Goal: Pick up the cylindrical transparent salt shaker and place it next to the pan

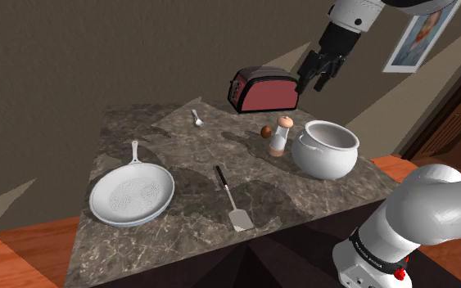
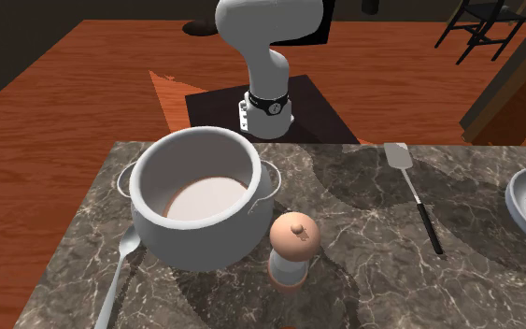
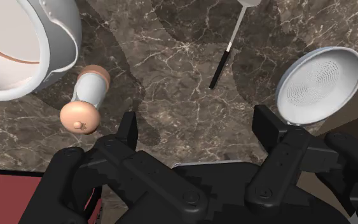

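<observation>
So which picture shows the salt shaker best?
The second exterior view: the shaker stands close and whole beside the pot. The shoulder view shows it small; the wrist view looks down on its cap.

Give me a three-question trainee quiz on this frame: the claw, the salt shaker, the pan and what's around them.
1. True or false: the claw is shut on the salt shaker.
2. Multiple choice: in the shoulder view, what lies on the counter between the pan and the white pot? A) a spatula B) a kettle C) a cutting board
3. Short answer: which red appliance stands at the counter's far edge?
Key: 1 false, the claw is open and well above the shaker, touching nothing. 2 A. 3 the toaster.
</observation>
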